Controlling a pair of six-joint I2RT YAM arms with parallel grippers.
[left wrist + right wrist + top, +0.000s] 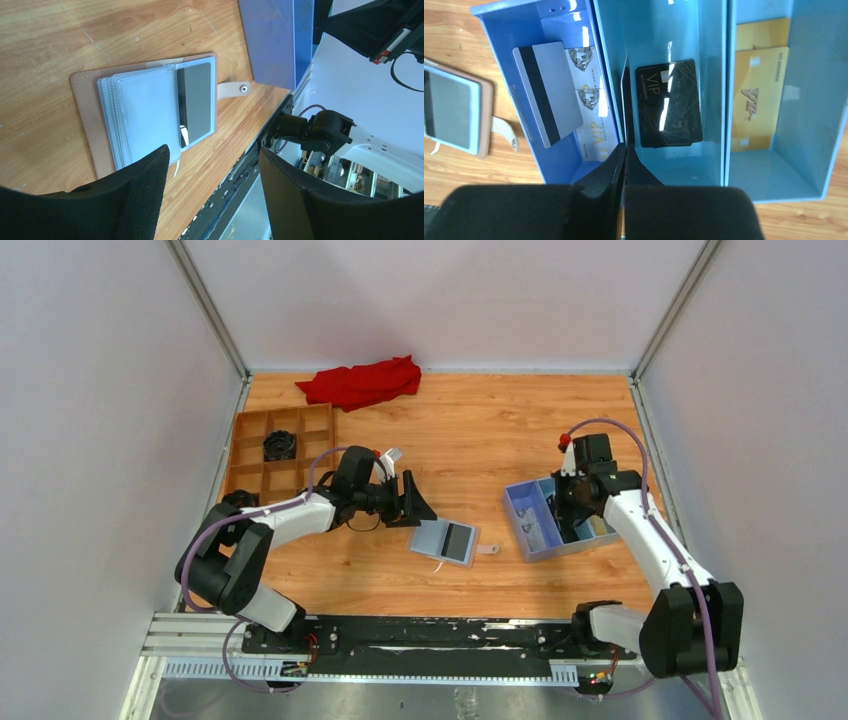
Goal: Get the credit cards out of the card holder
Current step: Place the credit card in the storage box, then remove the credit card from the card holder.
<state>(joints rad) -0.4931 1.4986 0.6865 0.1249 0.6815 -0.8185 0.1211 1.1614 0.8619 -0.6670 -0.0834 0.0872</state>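
Note:
The card holder [445, 540] lies open on the wooden table, tan outside, pale blue sleeves inside [145, 112]. A dark card [195, 102] sits in its right sleeve, and its snap strap [235, 89] points toward the blue box. My left gripper [410, 502] hovers open just beside the holder's far-left edge, nothing between its fingers [212, 152]. My right gripper [624, 146] is shut on a thin black card over a divider of the blue box [548, 522]. In the box lie a grey striped card [546, 92], a black VIP card [669, 102] and gold cards [756, 95].
A brown compartment tray [252, 465] with a black round object [280, 445] stands at the left. A red cloth [360, 382] lies at the back. White VIP cards [591, 130] lie under the grey card. The table's front rail [400, 640] runs close in front of the holder.

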